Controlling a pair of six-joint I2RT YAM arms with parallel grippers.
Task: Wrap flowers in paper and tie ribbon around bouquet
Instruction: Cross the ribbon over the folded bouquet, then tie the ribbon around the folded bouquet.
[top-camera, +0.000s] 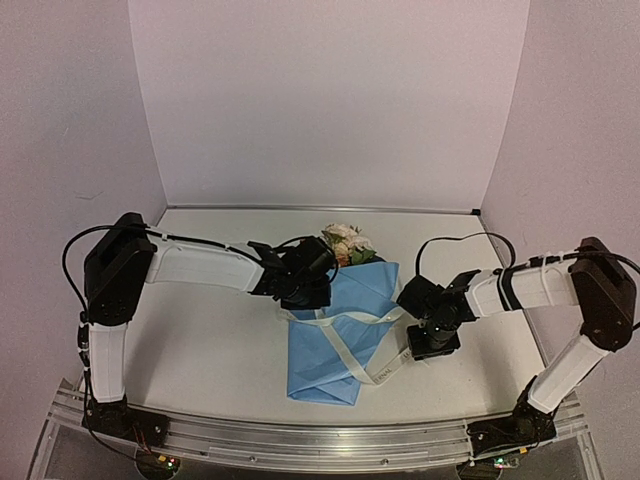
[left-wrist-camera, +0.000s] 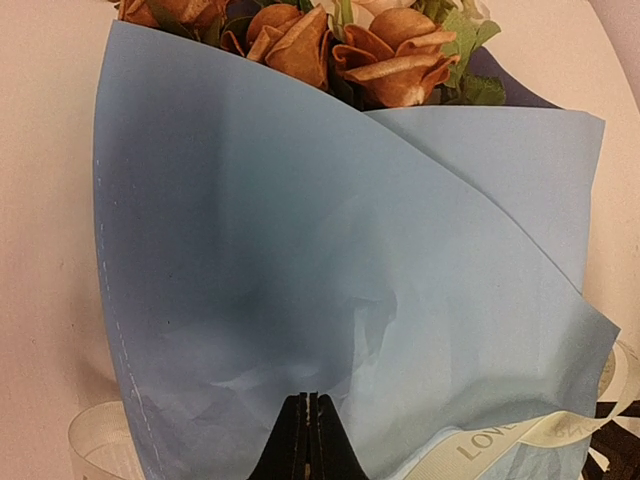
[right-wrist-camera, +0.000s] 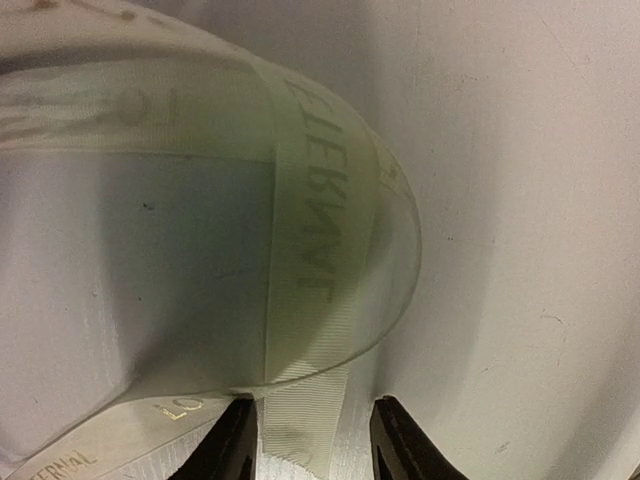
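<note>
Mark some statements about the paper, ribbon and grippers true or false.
1. The paper is folded around the flowers. True.
2. The ribbon is tied in a bow. False: it lies in loose loops across the paper.
3. The left gripper is shut. True.
4. The right gripper is clamped shut on the ribbon. False: its jaws stand apart, with the ribbon between them.

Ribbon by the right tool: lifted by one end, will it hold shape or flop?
Probably floppy: the ribbon curls in a soft loop and drapes over the paper. Likely light, since it looks thin. It may slip: the right tool stands open around it.
</note>
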